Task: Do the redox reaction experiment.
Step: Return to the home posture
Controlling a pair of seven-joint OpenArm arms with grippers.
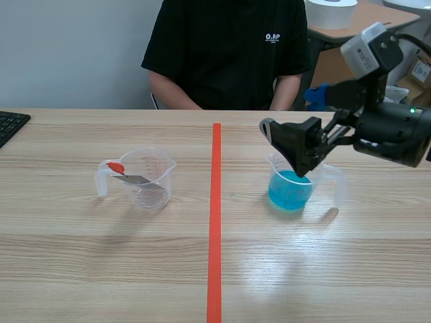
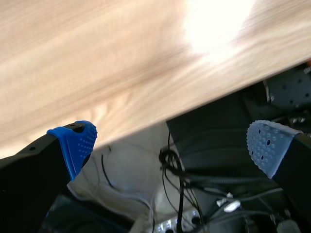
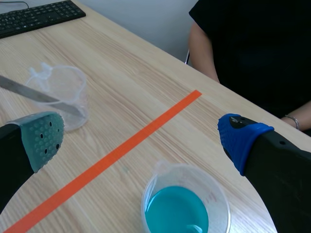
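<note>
Scene view, with two wrist views. A wooden bench (image 1: 101,269) fills the lower two-thirds of the frame, split down the centre by an orange-red tape line (image 1: 215,222).

Right of centre stands a clear plastic measuring cup (image 1: 291,188) part-filled with blue liquid (image 1: 289,192), its handle turned toward the right edge of the frame. The right end effector (image 1: 286,148) enters from the right edge and hangs well above this cup's rim. Its fingers are spread wide with nothing between them. The lower fingertip does not touch the rim.

In the right wrist view, the right end effector (image 3: 141,141) shows one grey-green pad (image 3: 41,138) and one blue pad (image 3: 243,141) far apart. The measuring cup (image 3: 184,204) of blue liquid (image 3: 176,213) lies below and between them.

Left of centre in the scene view stands a second clear measuring cup (image 1: 145,178), holding no visible liquid. A metal spatula (image 1: 131,176) with a red handle end leans in it. In the right wrist view the same second cup (image 3: 60,94) and spatula (image 3: 29,92) sit ahead of the grey-green pad, across the tape line (image 3: 112,158).

The left end effector (image 2: 170,145) appears in its own wrist view only. Its fingers are spread apart and hold nothing, and it sits beyond the edge of the bench (image 2: 97,58) above loose black cables (image 2: 177,184).

A black keyboard (image 1: 10,124) lies at the left edge of the scene view. A person (image 1: 225,54) in a black shirt sits at top centre.
</note>
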